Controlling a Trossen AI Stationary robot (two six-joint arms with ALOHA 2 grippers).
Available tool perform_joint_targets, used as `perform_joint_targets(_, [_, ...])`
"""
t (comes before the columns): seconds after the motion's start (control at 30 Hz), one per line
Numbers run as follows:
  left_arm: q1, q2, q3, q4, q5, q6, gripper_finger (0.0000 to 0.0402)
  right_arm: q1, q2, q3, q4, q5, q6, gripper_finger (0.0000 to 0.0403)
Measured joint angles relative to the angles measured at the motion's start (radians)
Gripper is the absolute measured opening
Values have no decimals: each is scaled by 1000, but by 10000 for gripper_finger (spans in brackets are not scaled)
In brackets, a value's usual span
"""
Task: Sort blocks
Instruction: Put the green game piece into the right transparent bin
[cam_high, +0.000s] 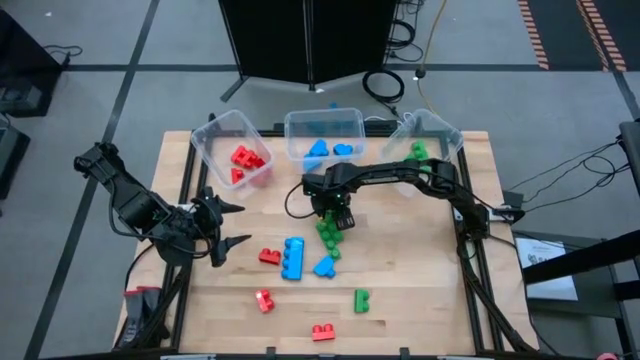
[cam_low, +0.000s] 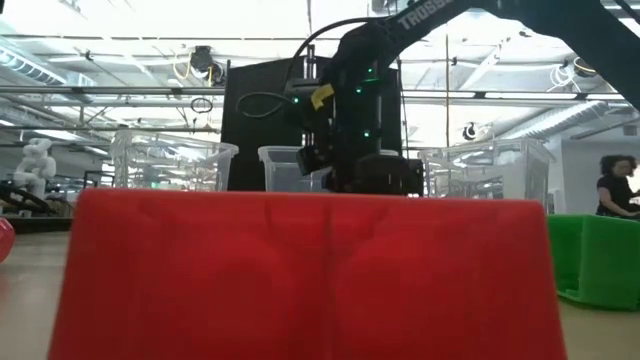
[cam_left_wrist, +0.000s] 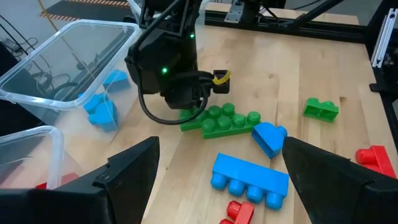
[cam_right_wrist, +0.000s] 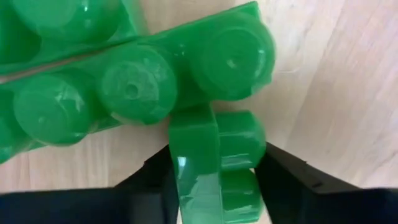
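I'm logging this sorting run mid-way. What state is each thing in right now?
Right gripper: lowered at the table's middle, fingers either side of a small green block.
Left gripper: open, empty, waiting at the left side.
Long green block: flat on the table, beside the right gripper.
Left bin: holds red blocks.
Middle bin: holds blue blocks.
Right bin: holds a green block.

1. Both arms are dark, nearly black, built of jointed segments.
2. The right arm (cam_high: 400, 175) carries pale block lettering on its upper link, only partly readable.
3. Small green lights glow on the wrist housing of the right gripper (cam_left_wrist: 186, 107).
4. A black cable loops off that wrist, with a yellow tag beside it.
5. The left gripper (cam_high: 228, 224) has two pointed, dark, wedge-shaped fingers (cam_left_wrist: 127, 177).
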Motion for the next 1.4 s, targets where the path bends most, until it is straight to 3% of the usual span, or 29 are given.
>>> perform_joint_targets(0.03, [0,0,0,-1,0,0,336,-2,0,1,0,2,6,150])
perform_joint_targets(0.4, [0,0,0,-22,0,1,336,-1,-24,12,-58,24,40,149])
perform_joint_targets(0.7, [0,2,0,-30,5,2,336,-6,-127,159,-166,25,75,149])
perform_joint_targets(0.87, [0,3,0,-30,7,10,336,-32,-278,278,-195,37,102,149])
perform_joint_targets(1.03, [0,4,0,-28,0,28,336,-77,-492,341,-187,169,144,149])
perform_joint_targets(1.27, [0,4,0,-27,-44,29,336,-195,-777,333,-175,330,254,149])
perform_joint_targets(1.4, [0,4,0,-21,-68,27,336,-278,-899,240,-151,414,311,149])
